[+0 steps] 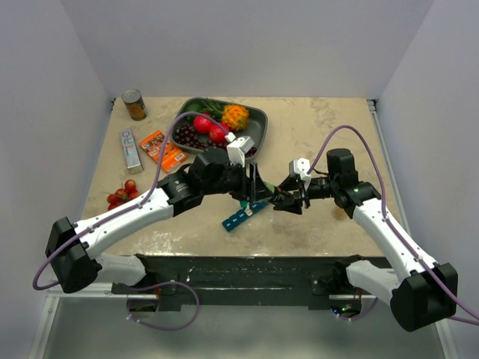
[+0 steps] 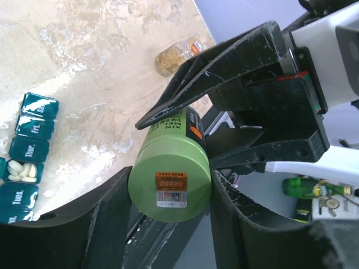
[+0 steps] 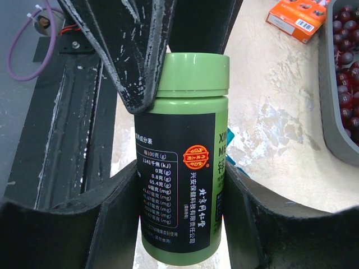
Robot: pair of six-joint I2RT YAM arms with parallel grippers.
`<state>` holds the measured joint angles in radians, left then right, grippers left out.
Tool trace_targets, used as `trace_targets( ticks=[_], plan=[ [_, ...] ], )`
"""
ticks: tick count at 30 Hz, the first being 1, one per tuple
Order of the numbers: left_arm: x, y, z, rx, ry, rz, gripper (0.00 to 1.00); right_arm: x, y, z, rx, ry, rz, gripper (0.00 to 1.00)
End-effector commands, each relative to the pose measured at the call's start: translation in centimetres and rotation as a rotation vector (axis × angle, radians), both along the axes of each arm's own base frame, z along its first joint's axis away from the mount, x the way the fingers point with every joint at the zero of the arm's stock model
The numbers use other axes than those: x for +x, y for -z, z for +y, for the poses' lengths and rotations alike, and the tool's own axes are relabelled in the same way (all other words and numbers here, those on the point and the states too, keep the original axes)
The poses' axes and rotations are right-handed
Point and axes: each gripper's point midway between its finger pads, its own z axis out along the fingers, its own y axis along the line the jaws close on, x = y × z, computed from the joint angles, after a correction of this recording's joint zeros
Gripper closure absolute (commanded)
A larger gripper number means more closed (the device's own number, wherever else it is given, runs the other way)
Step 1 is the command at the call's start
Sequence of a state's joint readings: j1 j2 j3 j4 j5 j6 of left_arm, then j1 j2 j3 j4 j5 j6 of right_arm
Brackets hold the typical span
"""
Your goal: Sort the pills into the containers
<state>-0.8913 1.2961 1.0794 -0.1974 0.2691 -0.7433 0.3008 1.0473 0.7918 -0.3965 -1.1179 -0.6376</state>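
bottle (image 3: 185, 162) | green, label "xin" | organizer (image 2: 28, 150) lids "fri", "thur"

At the upper middle of the top view, a dark grey tray (image 1: 260, 123) rests on the table (image 1: 337, 127). It holds red fruits (image 1: 203, 124), an orange spiky fruit (image 1: 236, 116) and dark red berries (image 1: 185, 137). Left of it lie an orange box (image 1: 162, 148) and a white carton (image 1: 131, 149). A tan jar (image 1: 135, 105) stands at upper left. Small red fruits (image 1: 122, 196) lie near the table's left edge.

Green bottle (image 3: 185, 157), black label (image 3: 174, 185); teal pill organizer (image 2: 28, 151); mottled beige table (image 1: 329, 134)
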Motion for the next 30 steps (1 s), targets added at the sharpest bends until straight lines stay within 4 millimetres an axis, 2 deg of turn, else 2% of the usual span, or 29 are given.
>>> trace_targets(
  ticks=[1,2,3,6,7,8,11,12,13,15,16,19,22,23,24,26,30],
  plan=[
    [0.1,-2.6,-0.8,-0.041,0.04,-0.076,0.56,0.1,-1.3,0.3,0.031,-0.018,-0.042,1.0],
    [-0.1,-2.7,-0.8,-0.042,0.056,-0.084,0.64,0.1,-1.4,0.3,0.032,-0.018,-0.044,1.0],
    [-0.1,-2.5,-0.8,-0.035,0.068,-0.096,0.79,0.1,-1.3,0.3,0.031,-0.02,-0.041,1.0],
    [-1.2,-2.7,-1.0,-0.029,0.204,-0.212,0.92,0.0,-1.3,0.3,0.035,-0.024,-0.038,1.0],
    [-1.4,-3.1,-1.2,-0.034,0.29,-0.341,0.93,-0.1,-1.3,0.3,0.037,-0.027,-0.036,1.0],
    [-3.1,-3.2,-1.4,-0.067,0.414,-0.385,0.95,-0.2,-1.4,0.4,0.041,-0.033,-0.038,1.0],
    [-5.0,-1.7,-1.1,-0.076,0.646,-0.611,0.97,-0.4,-1.4,0.4,0.045,-0.041,-0.034,1.0],
    [-5.1,-0.4,-0.8,-0.054,0.686,-0.665,0.98,-0.4,-1.4,0.4,0.045,-0.041,-0.033,1.0],
    [-4.9,0.3,-0.5,-0.02,0.748,-0.801,0.99,-0.5,-1.3,0.4,0.045,-0.042,-0.032,1.0],
    [-4.4,1.1,-0.4,0.017,0.79,-0.927,1.0,-0.4,-1.4,0.4,0.044,-0.04,-0.035,1.0],
    [-3.6,0.9,-0.5,0.041,0.802,-1.041,1.0,-0.4,-1.3,0.4,0.044,-0.042,-0.037,1.0],
    [-1.8,-0.1,-1.0,0.062,0.762,-1.191,1.0,-0.4,-1.3,0.4,0.042,-0.04,-0.036,1.0],
    [0.0,-1.7,-1.3,0.036,0.689,-1.237,0.76,-0.4,-1.2,0.4,0.041,-0.04,-0.036,1.0],
    [0.2,-2.0,-1.3,0.025,0.671,-1.231,0.64,-0.4,-1.2,0.3,0.041,-0.039,-0.036,1.0],
    [0.3,-2.5,-1.2,-0.002,0.636,-1.179,0.49,-0.4,-1.3,0.3,0.041,-0.04,-0.037,1.0],
    [0.5,-3.9,-0.9,-0.053,0.591,-1.179,0.01,-0.4,-1.3,0.3,0.042,-0.041,-0.042,1.0],
    [-0.6,-5.5,0.3,-0.144,0.543,-1.1,0.0,-0.4,-1.4,0.3,0.041,-0.04,-0.045,1.0]
  ],
)
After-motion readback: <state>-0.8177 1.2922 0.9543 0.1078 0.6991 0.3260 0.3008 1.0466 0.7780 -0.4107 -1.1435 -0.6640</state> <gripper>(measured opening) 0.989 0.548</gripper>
